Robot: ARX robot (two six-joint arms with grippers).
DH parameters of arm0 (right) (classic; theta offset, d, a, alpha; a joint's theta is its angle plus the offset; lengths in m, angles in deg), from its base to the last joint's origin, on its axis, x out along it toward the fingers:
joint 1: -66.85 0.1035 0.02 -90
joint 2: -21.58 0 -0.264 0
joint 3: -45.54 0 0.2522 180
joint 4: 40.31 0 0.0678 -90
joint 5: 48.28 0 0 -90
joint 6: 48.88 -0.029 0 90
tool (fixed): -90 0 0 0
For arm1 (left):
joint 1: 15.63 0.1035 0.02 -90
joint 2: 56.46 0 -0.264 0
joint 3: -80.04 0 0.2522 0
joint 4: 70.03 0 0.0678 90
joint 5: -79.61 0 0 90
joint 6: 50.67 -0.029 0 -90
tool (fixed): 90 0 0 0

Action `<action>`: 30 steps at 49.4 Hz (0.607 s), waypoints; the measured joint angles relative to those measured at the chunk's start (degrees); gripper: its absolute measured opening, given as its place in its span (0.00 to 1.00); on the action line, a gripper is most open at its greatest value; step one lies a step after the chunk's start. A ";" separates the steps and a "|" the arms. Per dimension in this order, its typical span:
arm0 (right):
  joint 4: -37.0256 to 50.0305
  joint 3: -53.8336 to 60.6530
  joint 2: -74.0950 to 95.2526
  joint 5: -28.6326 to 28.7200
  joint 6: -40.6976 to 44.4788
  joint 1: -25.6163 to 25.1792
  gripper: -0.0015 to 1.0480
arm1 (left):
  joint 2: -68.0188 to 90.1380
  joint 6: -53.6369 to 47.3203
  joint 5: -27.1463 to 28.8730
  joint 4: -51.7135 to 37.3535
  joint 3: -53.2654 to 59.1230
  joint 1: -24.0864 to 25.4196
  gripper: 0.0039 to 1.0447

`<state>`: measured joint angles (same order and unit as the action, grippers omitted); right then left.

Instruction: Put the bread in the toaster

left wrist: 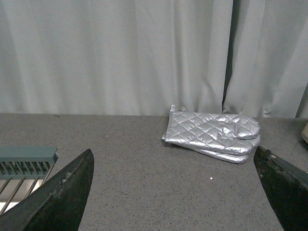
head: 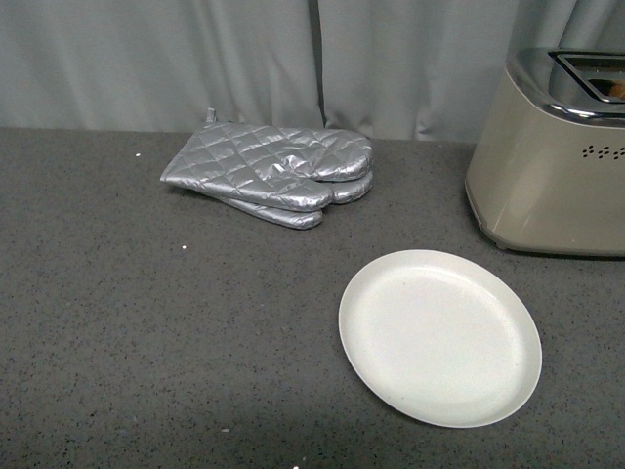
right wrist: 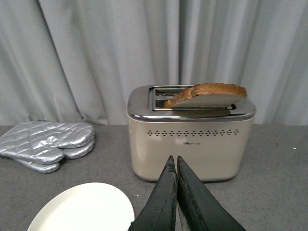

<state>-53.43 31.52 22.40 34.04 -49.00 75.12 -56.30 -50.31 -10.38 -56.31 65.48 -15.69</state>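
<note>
Nearest in the front view, a white plate (head: 439, 337) is seen bare on the dark speckled countertop (head: 146, 342). No arm is seen in that view.

Right gripper (right wrist: 176, 161): jaws are shown pressed together, tips touching, nothing between them. It is held above the counter, in front of the toaster and apart from it. The plate rim (right wrist: 86, 207) is caught just beside the gripper.

Left gripper (left wrist: 173, 192): fingers (left wrist: 62, 192) are spread wide apart, nothing held. A grey-green slatted rack (left wrist: 24, 163) is partly visible at the frame edge beside one finger; what it is cannot be told.

Further back, a pair of silver quilted oven mitts (head: 273, 171) is stacked flat on the counter, left of the plate and well apart from it. They are also seen from the left wrist (left wrist: 214, 134) and the right wrist (right wrist: 45, 144).

The toaster (right wrist: 190, 139) stands at the right rear of the counter, beige body, chrome top, a row of small holes across the front. A small logo is printed under the holes; it is too small to be read. In the front view only its left part (head: 547, 166) is in frame.

The bread (right wrist: 207, 95) is seen lying tilted on top of the toaster, across the slot openings, one end dipped toward a slot, the rest resting on the chrome top. It is not dropped into a slot. A sliver of it (head: 615, 90) is visible at the front view's edge.

Grey curtains (head: 195, 59) hang behind everything.
</note>
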 joint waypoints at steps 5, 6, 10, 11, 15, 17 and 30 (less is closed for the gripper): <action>-0.61 0.00 -0.50 7.02 0.00 -5.81 0.01 | 0.00 0.00 -0.07 0.00 0.00 0.00 0.94; -0.61 0.00 -0.55 7.17 0.00 -6.69 0.01 | 0.00 0.00 -0.02 0.00 0.00 0.00 0.94; -0.63 -0.02 -0.59 6.99 -0.02 -7.87 0.01 | 0.00 0.00 0.04 0.00 0.00 0.00 0.94; -0.66 -0.02 -0.59 7.17 -0.02 -7.98 0.01 | 0.00 0.00 0.02 0.00 0.00 0.00 0.94; -0.66 -0.02 -0.59 7.58 -0.02 -8.02 0.01 | 0.00 0.00 0.00 0.00 0.00 0.00 0.94; -0.66 -0.02 -0.59 7.61 -0.02 -8.02 0.01 | 0.00 0.00 0.02 0.00 0.00 0.00 0.94; -0.66 -0.02 -0.59 7.56 0.04 -8.09 0.40 | 0.00 0.00 0.00 0.00 0.00 0.00 0.94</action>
<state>-54.08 31.50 21.81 41.60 -48.95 67.03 -56.30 -50.31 -10.38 -56.31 65.48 -15.69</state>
